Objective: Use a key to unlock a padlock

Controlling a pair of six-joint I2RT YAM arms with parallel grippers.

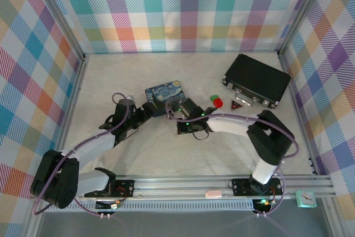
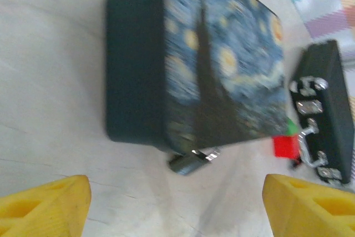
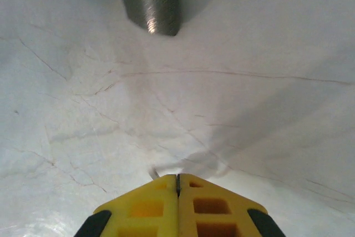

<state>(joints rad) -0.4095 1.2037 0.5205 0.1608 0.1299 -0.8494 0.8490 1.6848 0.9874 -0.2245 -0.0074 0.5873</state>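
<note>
**Fig.** Top external w/ both wrist views.

- **Edges, room:** The table (image 1: 111, 81) is fenced by plaid walls (image 1: 183, 9) on three sides and by a metal rail (image 1: 222, 180) at the near edge. Bare surface lies to the left and in front of the arms. The painted tin (image 1: 164, 95), black case (image 1: 257, 80) and red-and-green block (image 1: 217, 101) sit centre to right.
- **Writing:** The tin's lid shows a swirling night sky. Any lettering is too blurred to read.
- **Padlock** (image 2: 191, 161): It lies on the table just beside the tin's side wall, ahead of the left gripper (image 2: 175, 195), whose jaws stand wide apart around nothing.
- **Right gripper** (image 3: 177, 180): Its jaws are pressed together, w/ the padlock ahead of them and apart.
</note>
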